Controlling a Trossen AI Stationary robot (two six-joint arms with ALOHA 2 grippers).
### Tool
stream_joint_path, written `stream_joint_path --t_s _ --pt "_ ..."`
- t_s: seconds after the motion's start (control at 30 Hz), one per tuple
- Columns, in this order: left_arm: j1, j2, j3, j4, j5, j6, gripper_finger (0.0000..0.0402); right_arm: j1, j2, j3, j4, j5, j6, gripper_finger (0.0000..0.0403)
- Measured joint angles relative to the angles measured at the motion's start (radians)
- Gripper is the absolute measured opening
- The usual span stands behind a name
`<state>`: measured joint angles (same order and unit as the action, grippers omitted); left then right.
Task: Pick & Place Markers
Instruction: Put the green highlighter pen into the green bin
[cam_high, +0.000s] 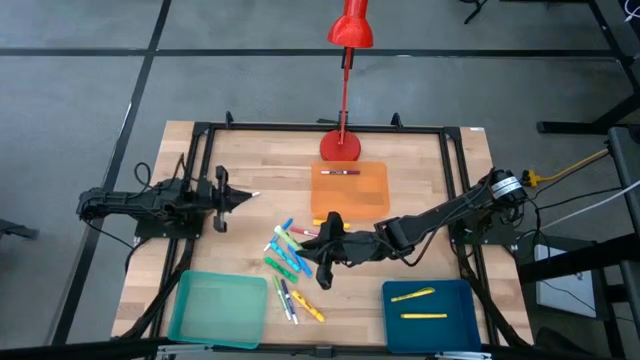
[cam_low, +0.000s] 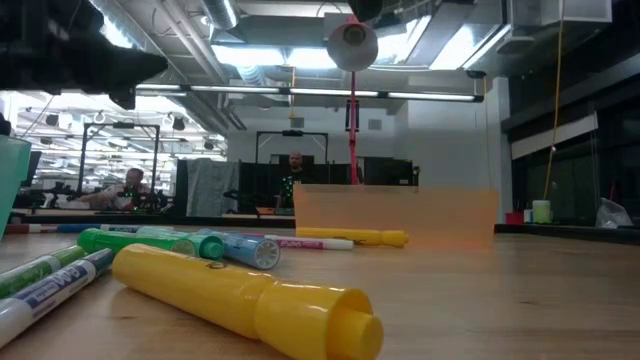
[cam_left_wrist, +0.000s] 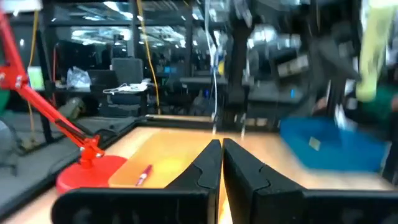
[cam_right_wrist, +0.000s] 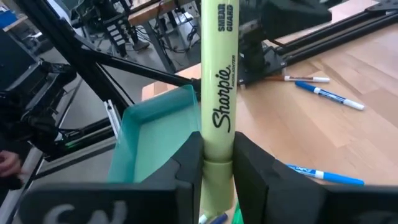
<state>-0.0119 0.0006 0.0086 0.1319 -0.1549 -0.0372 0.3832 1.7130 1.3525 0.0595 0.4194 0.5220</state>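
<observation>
Left jaws closed, right jaws clamped.

High view looked straight down from above, taking in the whole wooden surface (cam_high: 420, 160) and both arms. Low view sat at surface height, very close to a yellow marker (cam_low: 250, 295), facing level across to the orange tray (cam_low: 395, 215) and the room behind. Left wrist view looked forward past its own left claw (cam_left_wrist: 221, 155) over the orange tray (cam_left_wrist: 168, 158) toward the red lamp base (cam_left_wrist: 90, 174). Right wrist view looked past the right claw (cam_right_wrist: 217, 155), close on a yellow-green marker (cam_right_wrist: 217, 87), toward the teal tray (cam_right_wrist: 155, 137). High, low and left wrist views shared the orange tray (cam_high: 350, 188) and the lamp.
</observation>
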Motion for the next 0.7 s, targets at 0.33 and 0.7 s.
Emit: stream_joint_path --t_s 0.33,0.7 --pt "0.0 0.0 0.0 0.195 -0.004 -0.377 0.0007 -0.001 0.0 0.0 0.005 0.0 -0.005 0.0066" --pt "0.0 0.0 0.001 0.271 0.038 -0.604 0.0028 -0.001 0.0 0.0 0.063 0.0 -0.037 0.0066"
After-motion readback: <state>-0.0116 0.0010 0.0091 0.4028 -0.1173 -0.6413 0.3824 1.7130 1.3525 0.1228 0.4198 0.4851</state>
